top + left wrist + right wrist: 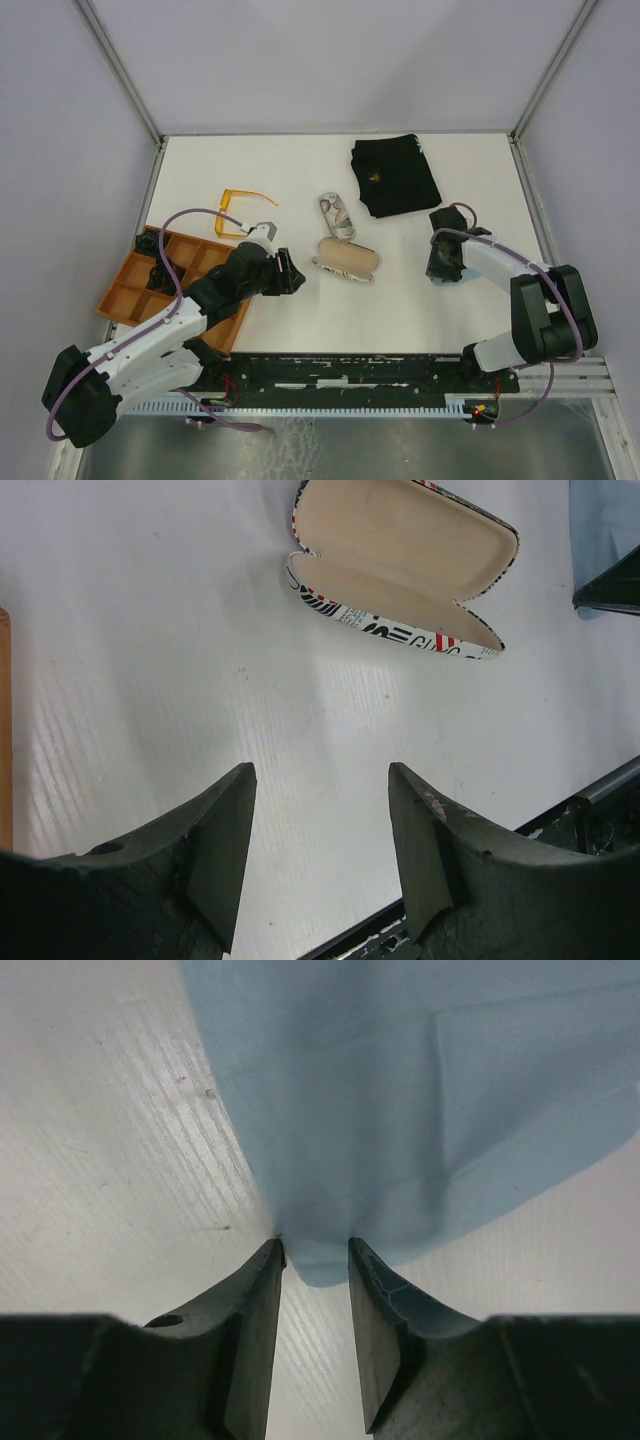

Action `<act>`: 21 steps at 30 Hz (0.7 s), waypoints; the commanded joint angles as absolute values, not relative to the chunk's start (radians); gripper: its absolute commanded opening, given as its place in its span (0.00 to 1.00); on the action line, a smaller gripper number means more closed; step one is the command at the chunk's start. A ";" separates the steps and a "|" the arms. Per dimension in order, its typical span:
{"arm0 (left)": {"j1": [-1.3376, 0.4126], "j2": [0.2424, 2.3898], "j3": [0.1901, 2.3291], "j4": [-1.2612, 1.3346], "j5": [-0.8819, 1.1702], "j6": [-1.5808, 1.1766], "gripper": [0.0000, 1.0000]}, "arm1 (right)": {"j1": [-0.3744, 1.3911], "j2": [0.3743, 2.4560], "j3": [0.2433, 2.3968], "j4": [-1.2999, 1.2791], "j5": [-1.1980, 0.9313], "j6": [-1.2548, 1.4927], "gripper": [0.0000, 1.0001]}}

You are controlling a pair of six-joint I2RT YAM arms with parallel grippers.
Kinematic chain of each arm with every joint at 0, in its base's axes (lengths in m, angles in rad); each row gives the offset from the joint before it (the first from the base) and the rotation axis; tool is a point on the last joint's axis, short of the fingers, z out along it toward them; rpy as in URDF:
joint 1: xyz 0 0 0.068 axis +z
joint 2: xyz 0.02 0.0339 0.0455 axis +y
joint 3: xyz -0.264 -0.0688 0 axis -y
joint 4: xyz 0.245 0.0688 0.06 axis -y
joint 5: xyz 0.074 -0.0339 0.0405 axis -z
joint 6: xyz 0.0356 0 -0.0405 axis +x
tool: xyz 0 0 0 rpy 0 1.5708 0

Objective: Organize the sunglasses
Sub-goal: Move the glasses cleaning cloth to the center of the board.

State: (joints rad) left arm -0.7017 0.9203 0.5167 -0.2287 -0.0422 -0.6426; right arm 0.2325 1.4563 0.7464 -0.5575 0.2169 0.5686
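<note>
- Left gripper [320, 780]: jaws wide apart over bare white tabletop;
- Right gripper [317, 1252]: jaws narrowly parted, light blue cloth [420, 1110] corner between them;
- Translucent orange-amber thin-armed sunglasses [228, 226]: just beyond orange compartment tray [130, 290]; arms unfolded, running rightward; lens facing unclear.

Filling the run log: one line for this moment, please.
left gripper open, empty, near open case | right gripper open, tips at blue cloth edge | orange sunglasses on table, untouched

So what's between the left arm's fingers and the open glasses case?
Nothing, just bare white table between the left fingers and the open case; the left wrist view shows it.
</note>
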 commanded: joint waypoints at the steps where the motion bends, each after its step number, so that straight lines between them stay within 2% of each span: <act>1: -0.700 0.907 0.527 -0.177 -0.027 -0.607 0.62 | 0.212 1.480 0.762 -0.527 0.163 0.556 0.39; 7: -0.699 0.908 0.529 -0.172 -0.027 -0.609 0.62 | 0.209 1.483 0.741 -0.525 0.150 0.570 0.25; 15: -0.699 0.891 0.516 -0.171 -0.030 -0.618 0.62 | 0.208 1.440 0.706 -0.535 0.106 0.578 0.00; 21: -0.699 0.874 0.507 -0.177 -0.036 -0.632 0.61 | 0.276 1.320 0.677 -0.595 0.078 0.603 0.00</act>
